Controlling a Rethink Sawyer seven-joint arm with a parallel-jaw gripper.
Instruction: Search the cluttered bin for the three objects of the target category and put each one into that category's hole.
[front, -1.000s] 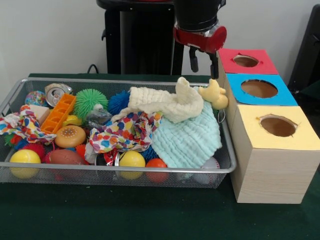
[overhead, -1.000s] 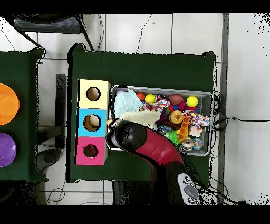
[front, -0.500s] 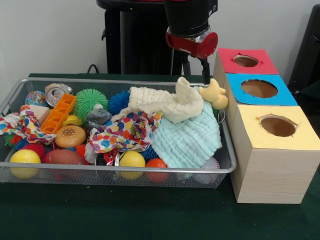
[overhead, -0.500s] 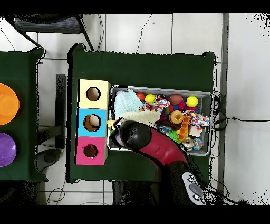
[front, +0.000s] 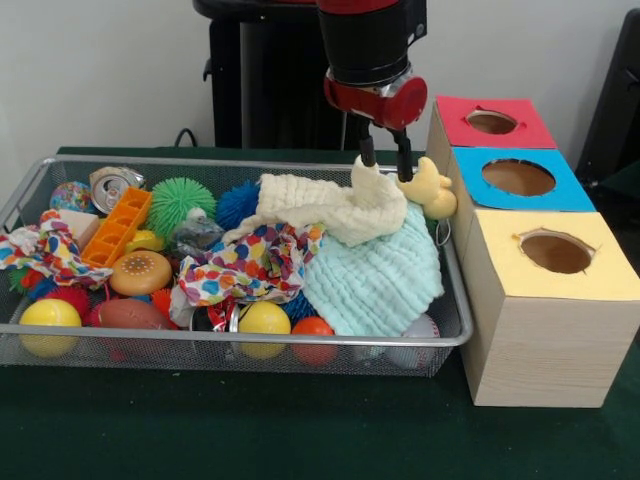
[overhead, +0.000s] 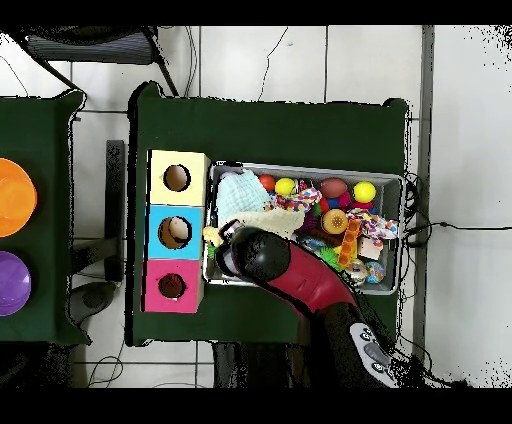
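The wire-mesh bin (front: 120, 335) is full of toys and cloths. A pale yellow soft toy (front: 430, 188) leans on its far right rim, next to the boxes; it also shows in the overhead view (overhead: 212, 235). My gripper (front: 385, 158) is open and empty, just above the cream cloth and just left of that toy. In the overhead view the arm's head (overhead: 250, 255) hides the fingers. The red-topped hole (front: 491, 122) is at the far end of the box row, to the right of the gripper in the front view. The orange striped toy and the brown toy are in view.
The blue-topped hole (front: 518, 177) and the yellow-topped hole (front: 556, 252) sit nearer the camera. A cream knit cloth (front: 320, 205), a mint cloth (front: 375, 275) and a spotted cloth (front: 255, 265) cover the bin's right half. Spiky balls (front: 180, 203) and smooth balls (front: 264, 320) fill the rest.
The gripper has moved left in the front view, away from the red-topped box, and down over the bin's far right corner. The toys have not moved.
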